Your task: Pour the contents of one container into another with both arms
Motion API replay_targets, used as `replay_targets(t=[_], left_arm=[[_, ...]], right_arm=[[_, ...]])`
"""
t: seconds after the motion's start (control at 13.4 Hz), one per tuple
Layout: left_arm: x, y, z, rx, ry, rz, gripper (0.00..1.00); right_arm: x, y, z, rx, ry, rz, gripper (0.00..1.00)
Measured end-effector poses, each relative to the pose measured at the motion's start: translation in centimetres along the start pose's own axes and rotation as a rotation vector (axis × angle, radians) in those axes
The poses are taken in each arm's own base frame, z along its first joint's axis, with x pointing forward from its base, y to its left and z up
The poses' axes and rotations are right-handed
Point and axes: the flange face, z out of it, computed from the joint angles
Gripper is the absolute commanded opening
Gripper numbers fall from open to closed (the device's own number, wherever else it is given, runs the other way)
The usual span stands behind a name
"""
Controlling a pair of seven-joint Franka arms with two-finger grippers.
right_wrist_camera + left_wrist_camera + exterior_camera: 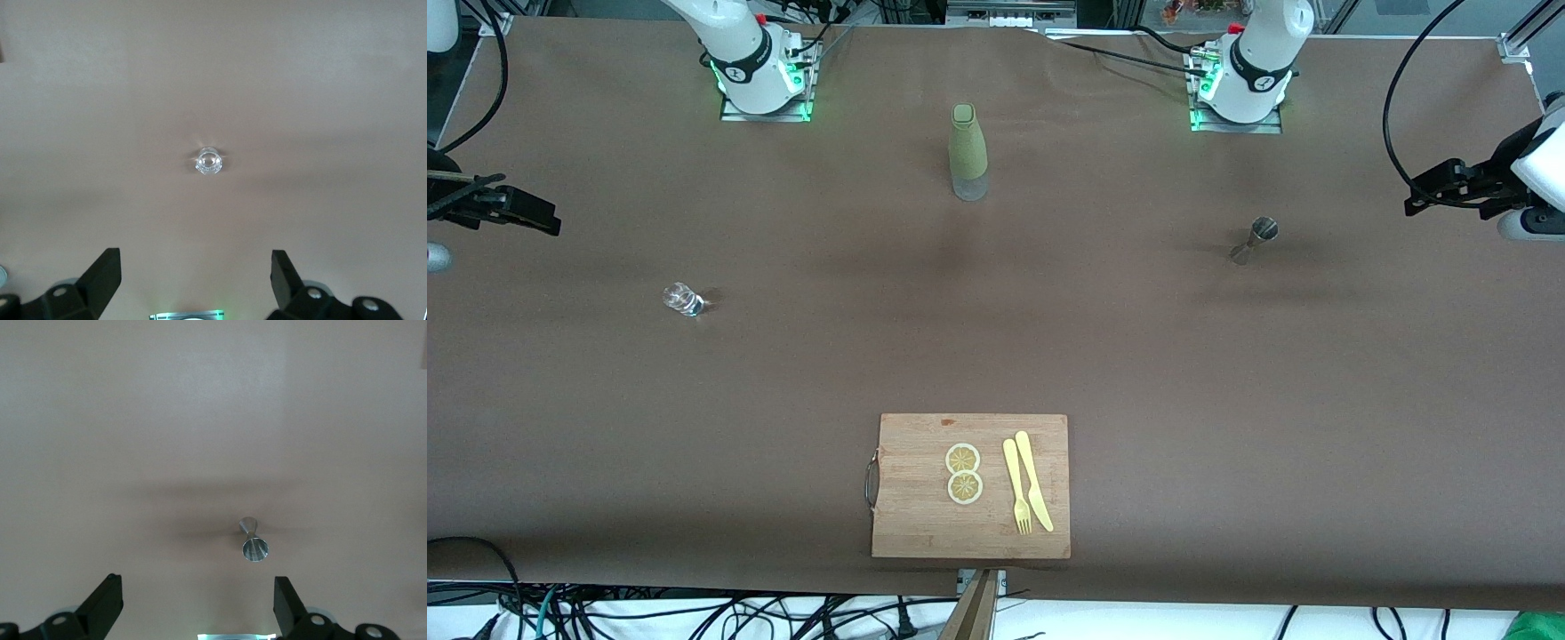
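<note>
On my screens, both arms hang high over the ends of the brown table, neither holding anything. The left gripper is in the air over the left arm's end of the table, its two black fingers spread wide apart with only bare tabletop between them in the left wrist view. The silvery jigger stands upright on the table toward that same end, well apart from the gripper, and its round open rim shows in the left wrist view. The right gripper is up over the right arm's end of the table, its fingers likewise wide apart. The small clear faceted glass sits on the table toward that end, nearer to the front camera than the jigger, and it glints by itself in the right wrist view. Between the two arm bases stands a tall olive-green bottle, upright and farther from the front camera than either small vessel. Close to the table's front edge lies a wooden cutting board carrying two lemon slices, one just beside the other, and a yellow fork beside a yellow knife.
</note>
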Motion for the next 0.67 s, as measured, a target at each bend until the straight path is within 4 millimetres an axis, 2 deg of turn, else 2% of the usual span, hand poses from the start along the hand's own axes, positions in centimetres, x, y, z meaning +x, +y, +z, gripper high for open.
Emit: replay_targets(t=[0.22,0.67], left_arm=[[0.0,-0.2,0.4,-0.001,-0.009,-0.003,1.0],[0.8,-2.8,5.1,-0.007,-0.002,-0.003,1.0]], right_arm=[[0.0,0.0,0.0,-0.001,0.0,-0.007,1.0],[0.0,0.2,0.0,-0.001,-0.002,-0.009,1.0]])
